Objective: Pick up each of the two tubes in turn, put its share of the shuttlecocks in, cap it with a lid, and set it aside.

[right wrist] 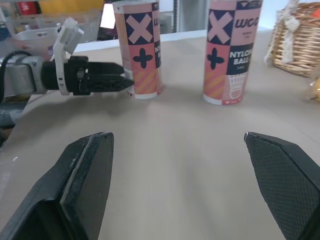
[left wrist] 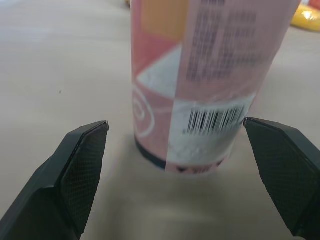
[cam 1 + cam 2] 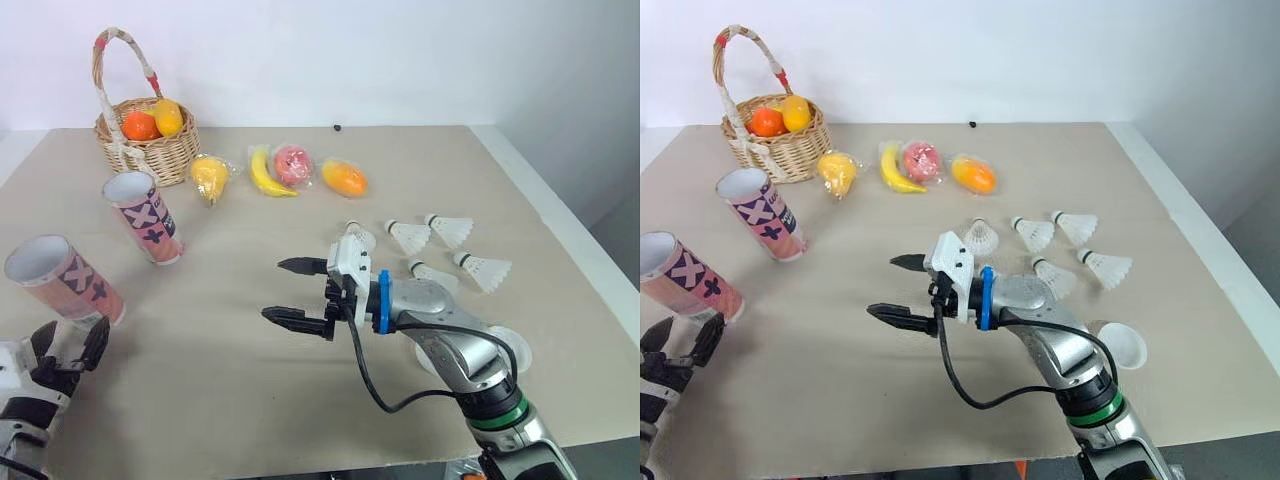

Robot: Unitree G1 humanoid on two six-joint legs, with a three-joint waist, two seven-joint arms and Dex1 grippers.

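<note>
"Tube nearest the robot, the near tube (image 3: pixel 65 280): where does it stand, and why is the left gripper (image 3: pixel 68 345) set as it is?"

"It stands upright on the table (image 3: pixel 250 400) at the robot's front left, mouth up and uncapped. The left gripper sits low at its base. Its fingers are spread to either side of the wall and touch nothing — a placement that suggests a grasp not yet made."

"And the right gripper (image 3: pixel 276 290)?"

"It is held over mid-table with its jaws parted and nothing between them, pointing toward the tubes. Five shuttlecocks (image 3: pixel 408 235) lie in a loose cluster just beyond and to the right of its arm. A white lid (image 3: pixel 1122 345) rests beside the forearm, so both are probably within that arm's reach."

"Farther back?"

"The far tube (image 3: pixel 145 215) stands upright beyond the near one, apart from it and also uncapped. Behind it is a wicker basket (image 3: pixel 160 155) holding fruit, and wrapped fruit (image 3: pixel 290 170) lies in a row at the back — none of this belongs to the task. Filling appears not yet begun."
</note>
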